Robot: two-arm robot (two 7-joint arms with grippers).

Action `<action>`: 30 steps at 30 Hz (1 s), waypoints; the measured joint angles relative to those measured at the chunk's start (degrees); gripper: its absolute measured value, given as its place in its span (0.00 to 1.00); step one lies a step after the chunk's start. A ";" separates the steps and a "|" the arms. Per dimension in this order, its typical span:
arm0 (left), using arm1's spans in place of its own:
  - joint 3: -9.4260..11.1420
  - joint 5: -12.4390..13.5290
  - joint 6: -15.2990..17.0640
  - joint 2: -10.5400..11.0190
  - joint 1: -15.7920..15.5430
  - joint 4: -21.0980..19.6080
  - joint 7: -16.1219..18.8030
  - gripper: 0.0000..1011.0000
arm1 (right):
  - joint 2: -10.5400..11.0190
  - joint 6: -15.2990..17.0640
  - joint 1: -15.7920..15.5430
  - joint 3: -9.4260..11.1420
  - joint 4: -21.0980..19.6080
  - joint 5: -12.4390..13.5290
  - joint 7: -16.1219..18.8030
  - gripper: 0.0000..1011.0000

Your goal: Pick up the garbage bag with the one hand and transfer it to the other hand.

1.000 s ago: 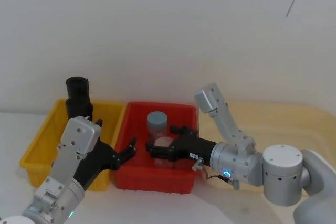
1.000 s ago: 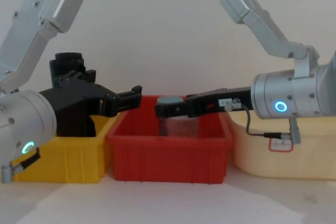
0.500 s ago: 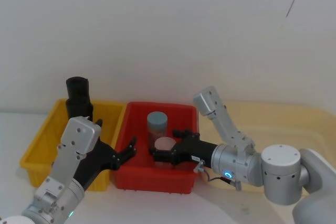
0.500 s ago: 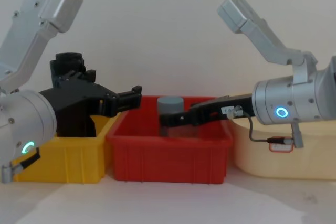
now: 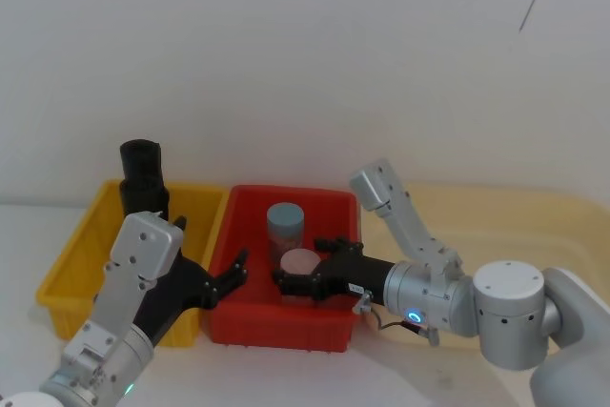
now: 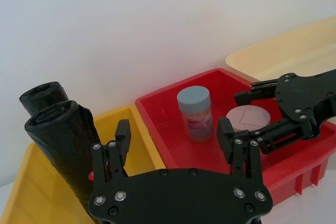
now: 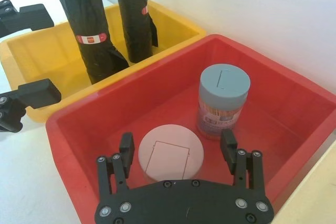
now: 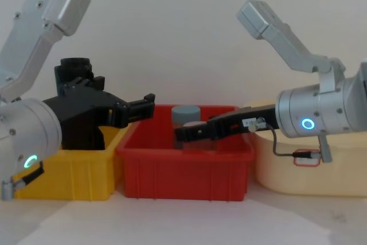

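Observation:
The garbage bag [image 7: 84, 19] stands upright in the yellow bin [image 7: 52, 51]; it is a thick black roll with a red-and-white band, and it rises close beside my left wrist [image 6: 58, 145]. My left gripper [image 5: 233, 271], on the green-ring arm, hovers open and empty over the wall between the yellow and red bins [image 8: 150, 102], a short way from the bag. My right gripper [image 7: 177, 140], on the blue-ring arm, is open low inside the red bin [image 5: 286, 326], one finger on each side of a pink-lidded jar [image 7: 170, 153].
A slimmer black roll [image 7: 134, 14] stands behind the thick one. A jar with a blue-grey lid [image 5: 285, 226] stands in the red bin just beyond the pink one. A cream tray [image 5: 534, 226] lies to the right. A white wall rises behind.
My right gripper has dropped lower into the red bin and now straddles the pink-lidded jar. The left arm has not moved.

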 joint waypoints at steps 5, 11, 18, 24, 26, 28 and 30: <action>0.00 0.00 0.00 0.00 0.00 0.00 0.00 0.99 | -0.04 0.00 0.11 0.08 0.15 -0.13 0.23 0.93; 0.00 0.00 0.00 0.00 0.00 0.00 0.00 0.99 | -0.07 -0.02 0.17 0.13 0.27 -0.20 0.37 0.79; 0.00 0.00 0.00 0.00 0.00 0.00 0.00 0.99 | -0.10 -0.03 0.21 0.17 0.34 -0.25 0.48 0.64; 0.00 0.00 0.00 0.00 0.00 0.00 0.00 0.99 | -0.12 -0.03 0.24 0.20 0.39 -0.30 0.54 0.64; 0.00 0.00 0.00 0.00 0.00 0.00 0.00 0.99 | -0.12 -0.03 0.25 0.22 0.41 -0.32 0.56 0.64; 0.00 0.00 0.00 0.00 0.00 0.00 0.00 0.99 | -0.12 -0.03 0.26 0.23 0.42 -0.33 0.57 0.64; 0.00 0.00 0.00 0.00 0.00 0.00 0.00 0.99 | -0.13 -0.04 0.26 0.25 0.42 -0.34 0.58 0.64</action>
